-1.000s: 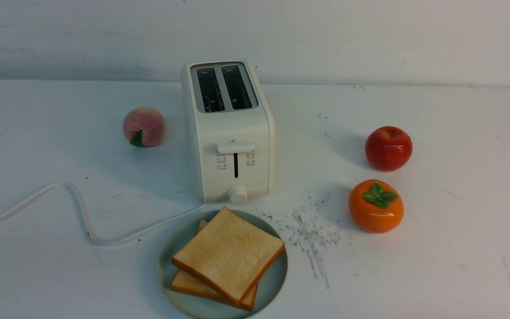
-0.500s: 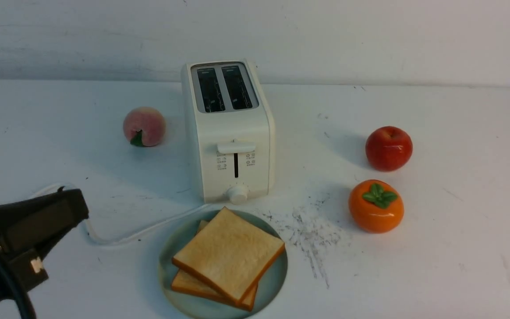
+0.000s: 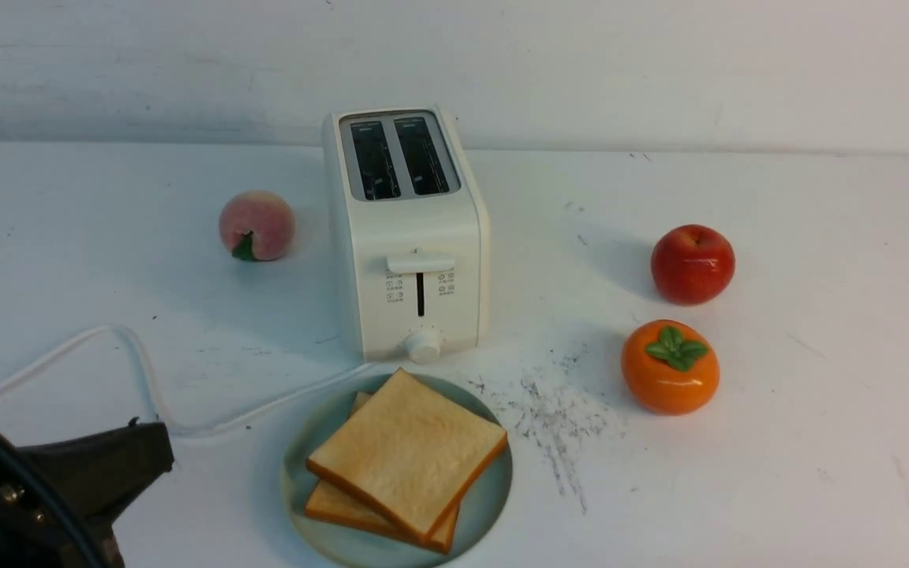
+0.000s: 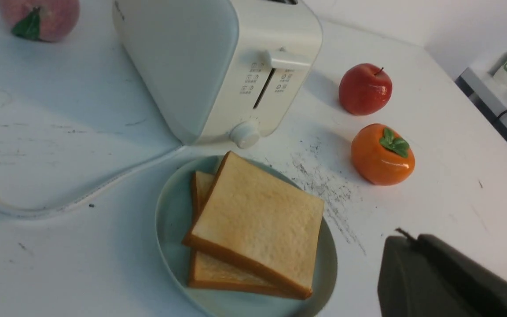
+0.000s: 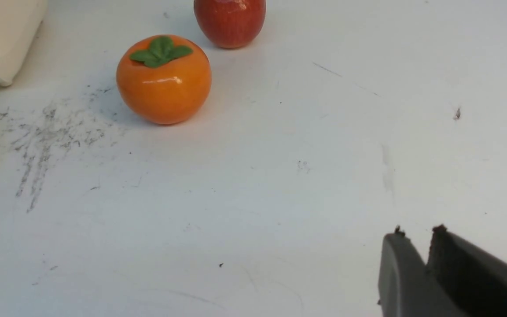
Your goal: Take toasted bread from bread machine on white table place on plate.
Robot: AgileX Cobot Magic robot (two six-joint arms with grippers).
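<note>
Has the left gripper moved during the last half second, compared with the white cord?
Yes. The left gripper has moved lower in the front view: before it overlapped the cord's bend, now it sits below it, nearer the robot.

Two toast slices (image 3: 407, 454) on one plate (image 3: 486, 505), one toaster (image 3: 411, 237), one peach (image 3: 256, 225), one apple (image 3: 692, 263), one persimmon (image 3: 670, 367).

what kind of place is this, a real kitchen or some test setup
Probably a lab test bench, not a kitchen: a bare scuffed white table against a blank wall, glossy fake-looking fruit such as the persimmon, and a toaster behind the plate of toast.
</note>
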